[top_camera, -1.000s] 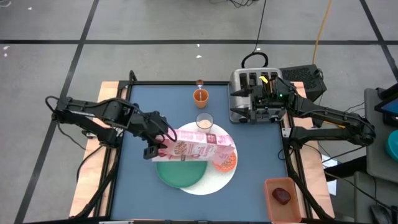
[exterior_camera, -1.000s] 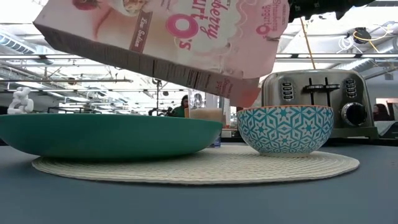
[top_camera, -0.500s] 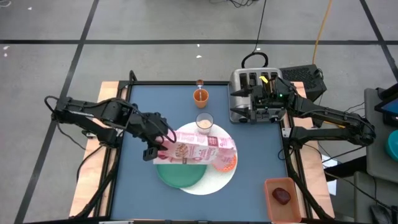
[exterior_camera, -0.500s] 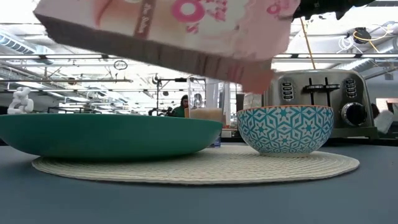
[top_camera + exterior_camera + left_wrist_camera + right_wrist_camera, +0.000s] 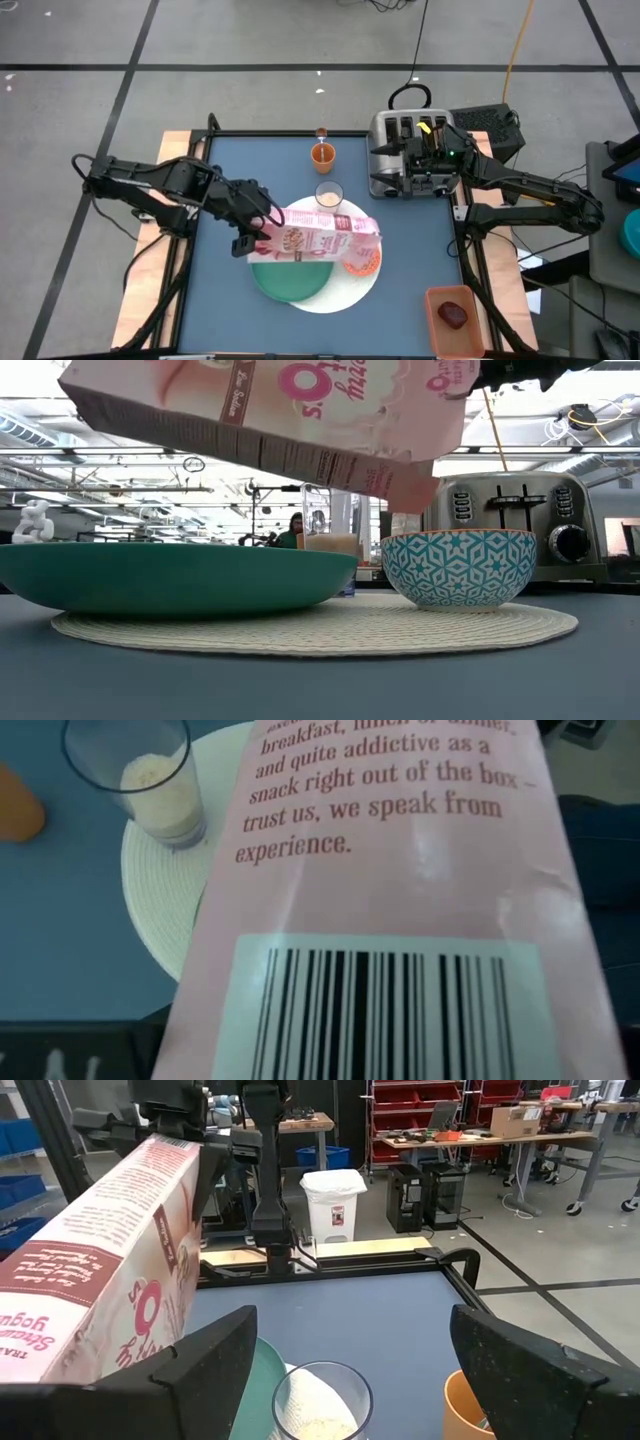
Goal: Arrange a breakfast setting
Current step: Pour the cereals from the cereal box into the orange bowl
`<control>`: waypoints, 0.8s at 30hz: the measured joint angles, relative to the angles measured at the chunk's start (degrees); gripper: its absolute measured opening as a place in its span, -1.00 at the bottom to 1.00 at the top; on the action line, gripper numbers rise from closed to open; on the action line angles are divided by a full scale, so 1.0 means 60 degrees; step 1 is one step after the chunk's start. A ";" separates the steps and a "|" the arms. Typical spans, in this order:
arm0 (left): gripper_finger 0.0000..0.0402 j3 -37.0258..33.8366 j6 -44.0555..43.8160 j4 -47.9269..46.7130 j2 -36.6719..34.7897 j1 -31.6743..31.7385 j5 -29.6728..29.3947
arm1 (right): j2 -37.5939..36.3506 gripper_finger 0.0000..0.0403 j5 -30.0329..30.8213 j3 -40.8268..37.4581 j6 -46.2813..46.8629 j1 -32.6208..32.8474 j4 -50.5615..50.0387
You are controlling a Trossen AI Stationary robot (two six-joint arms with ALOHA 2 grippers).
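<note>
Left wrist view is almost wholly filled by the pink cardboard cereal box (image 5: 400, 910), so the left gripper's own fingers are hidden there; only a barcode panel and red print show, with the clear glass of milk (image 5: 145, 780) and an edge of the round woven white placemat (image 5: 165, 910) beyond it. From above, the left gripper (image 5: 252, 232) holds the box by its end over the blue tabletop (image 5: 250, 160); a dark finger shows beside the carton. The box lies tilted, stretched across the smooth green plate (image 5: 290, 277), its far end hanging over the small patterned bowl (image 5: 362, 260), whose inside shows orange.

Against a second ago, the box's open end has risen a little: in the low view its torn corner (image 5: 415, 485) now sits higher, just above the rim of the teal-and-white starred bowl, still not touching it. Plate, bowl and mat have not shifted.

The right gripper (image 5: 425, 150) waits over the silver four-slot toaster (image 5: 400, 160), its two dark fingers (image 5: 180, 1380) spread wide in the right wrist view. The glass stands at the mat's back edge, and the small orange cup (image 5: 322, 154) stands well behind it. A blue-handled spoon cannot be made out anywhere. At the table's right front corner sits an orange tray (image 5: 455, 320) with a dark red lump in it, too small to identify.
</note>
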 joint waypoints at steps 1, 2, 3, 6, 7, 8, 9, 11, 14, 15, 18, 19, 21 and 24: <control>0.17 0.0000 0.0003 -0.0032 0.0039 0.0000 0.0000 | 0.0000 0.61 0.0000 0.0001 0.0000 -0.0002 -0.0001; 0.17 0.0000 0.0003 -0.0081 0.0069 0.0000 0.0000 | 0.0000 0.61 0.0000 0.0000 0.0000 -0.0004 0.0000; 0.17 0.0000 0.0003 -0.0159 0.0120 0.0000 0.0003 | 0.0000 0.61 0.0000 0.0000 0.0000 0.0000 0.0000; 0.17 -0.0004 0.0003 -0.0373 0.0237 0.0004 0.0061 | 0.0000 0.61 0.0000 0.0002 -0.0002 -0.0003 0.0000; 0.17 -0.0004 0.0005 -0.0357 0.0235 0.0004 0.0056 | 0.0000 0.61 0.0000 0.0000 0.0000 -0.0003 0.0000; 0.17 -0.0004 0.0010 -0.0311 0.0217 0.0004 0.0030 | 0.0000 0.61 0.0000 0.0003 0.0000 -0.0003 0.0000; 0.17 -0.0001 0.0009 -0.0277 0.0204 0.0004 -0.0020 | 0.0000 0.61 0.0000 0.0000 0.0000 -0.0003 0.0000; 0.17 0.0000 -0.0010 -0.0275 0.0203 0.0004 -0.0080 | 0.0000 0.61 0.0000 0.0001 0.0000 -0.0003 0.0000; 0.17 0.0000 0.0000 -0.0312 0.0213 0.0007 0.0000 | 0.0000 0.61 0.0000 0.0002 -0.0009 -0.0002 0.0000; 0.17 0.0000 0.0024 -0.0286 0.0209 0.0007 0.0003 | 0.0000 0.61 0.0000 0.0004 -0.0037 -0.0003 0.0000; 0.17 0.0000 0.0148 -0.0007 0.0208 -0.0004 -0.0120 | 0.0000 0.61 0.0000 0.0001 -0.0046 -0.0004 0.0000; 0.17 0.0000 0.0175 0.0126 0.0198 -0.0004 -0.0138 | 0.0000 0.61 0.0000 0.0000 -0.0053 -0.0003 0.0000; 0.17 0.0004 0.0192 0.0236 0.0173 0.0000 -0.0151 | 0.0000 0.61 0.0000 0.0000 -0.0062 -0.0003 0.0000; 0.17 0.0011 0.0182 -0.0224 0.0213 0.0004 -0.0189 | 0.0000 0.61 0.0000 0.0000 -0.0066 -0.0003 0.0000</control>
